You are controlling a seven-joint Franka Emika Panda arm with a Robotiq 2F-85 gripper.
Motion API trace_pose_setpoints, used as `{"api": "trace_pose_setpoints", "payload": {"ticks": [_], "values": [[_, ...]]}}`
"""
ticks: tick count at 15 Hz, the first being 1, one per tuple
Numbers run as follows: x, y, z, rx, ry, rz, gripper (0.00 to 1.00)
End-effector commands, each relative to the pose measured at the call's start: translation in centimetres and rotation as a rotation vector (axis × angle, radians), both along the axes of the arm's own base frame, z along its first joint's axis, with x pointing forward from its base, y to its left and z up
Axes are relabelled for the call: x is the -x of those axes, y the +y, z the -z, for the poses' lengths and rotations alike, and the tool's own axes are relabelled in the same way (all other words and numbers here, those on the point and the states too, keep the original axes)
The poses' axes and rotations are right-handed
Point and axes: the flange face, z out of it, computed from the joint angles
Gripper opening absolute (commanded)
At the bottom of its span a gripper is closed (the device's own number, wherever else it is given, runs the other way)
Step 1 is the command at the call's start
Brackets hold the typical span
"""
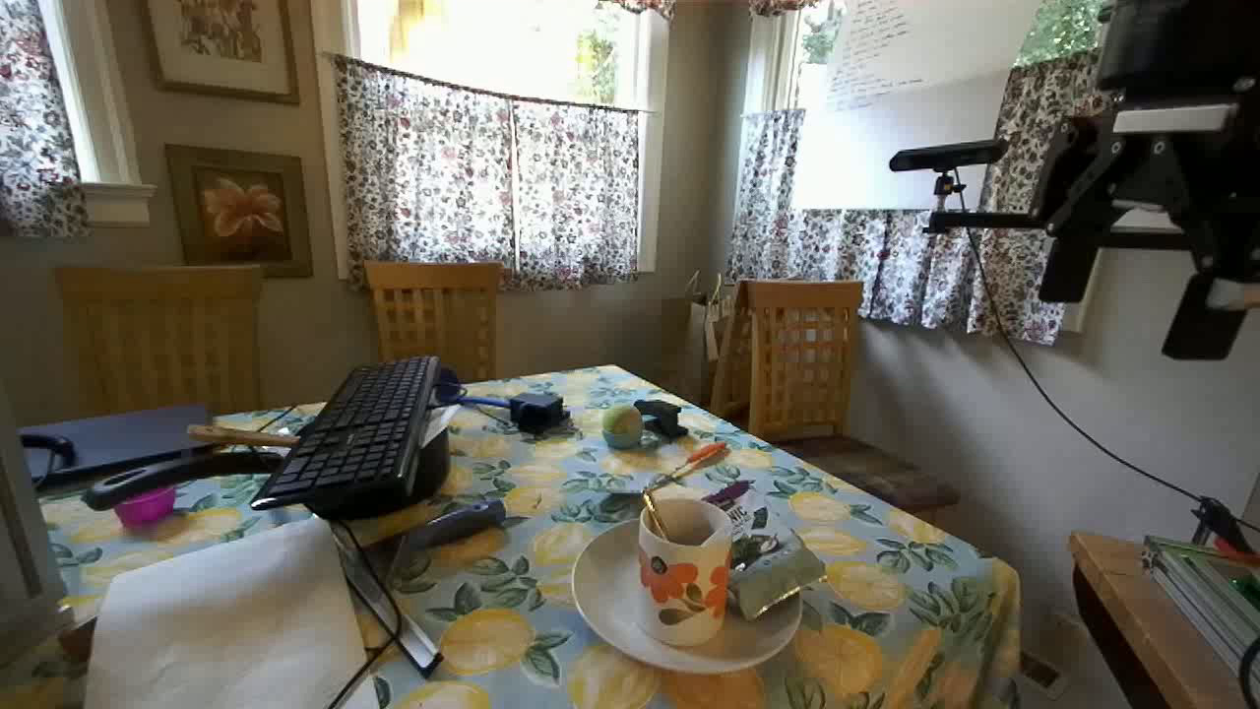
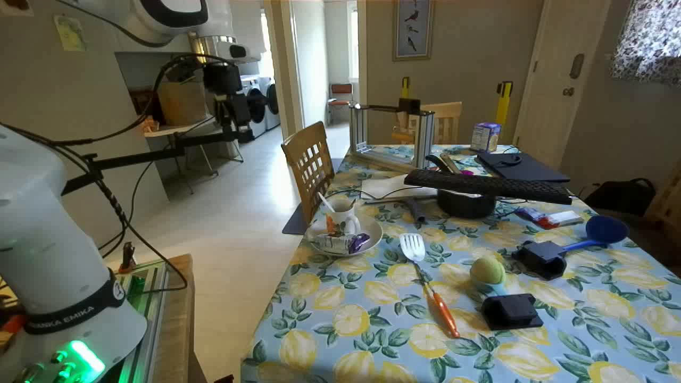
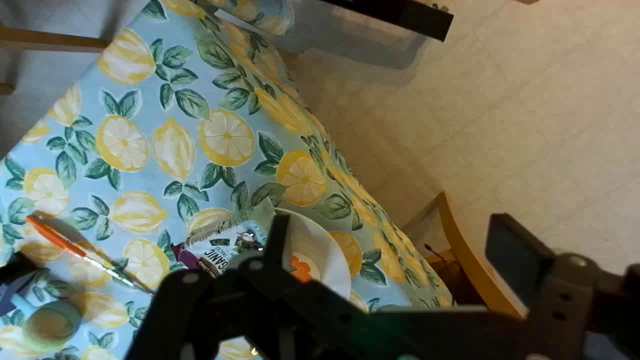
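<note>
My gripper (image 3: pixel 395 245) is open with its black fingers wide apart and nothing between them. It hangs high, level with the window curtains in an exterior view (image 1: pixel 1137 295). In another exterior view (image 2: pixel 237 125) it is left of the table. A white mug with orange flowers (image 1: pixel 684 596) stands on a white plate (image 1: pixel 605 591), with a gold spoon (image 1: pixel 653 516) in it. A silvery snack packet (image 1: pixel 783 583) lies on the plate beside the mug. In the wrist view a finger partly hides the mug (image 3: pixel 301 268); the plate (image 3: pixel 332 255) and packet (image 3: pixel 230 245) show below.
A spatula with an orange handle (image 2: pixel 445 315), a yellow-green ball (image 2: pixel 487 270) and black blocks (image 2: pixel 511 311) lie on the lemon tablecloth. A keyboard (image 2: pixel 487 184) rests across a black pot (image 2: pixel 463 205). A metal frame (image 2: pixel 423 138) and wooden chairs (image 2: pixel 308 165) stand around.
</note>
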Motion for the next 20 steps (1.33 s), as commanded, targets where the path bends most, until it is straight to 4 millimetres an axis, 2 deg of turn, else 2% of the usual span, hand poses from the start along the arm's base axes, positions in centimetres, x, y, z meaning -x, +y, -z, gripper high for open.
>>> {"api": "trace_pose_setpoints", "payload": {"ticks": [1, 4, 7, 9, 14, 17, 20], "values": [[0.0, 0.0, 0.0, 0.000, 0.001, 0.000, 1.00], [0.0, 0.0, 0.0, 0.000, 0.001, 0.000, 1.00], [-2.1, -1.5, 0.1, -0.036, -0.027, -0.032, 1.00], [-4.9, -3.8, 0.8, -0.110, -0.040, -0.157, 1.00], [-12.8, -10.7, 3.6, -0.261, -0.050, -0.333, 1.00], [-16.9, -14.7, 4.8, -0.410, -0.024, -0.374, 1.00], [-20.6, -17.0, 7.1, -0.587, 0.014, -0.371, 1.00]]}}
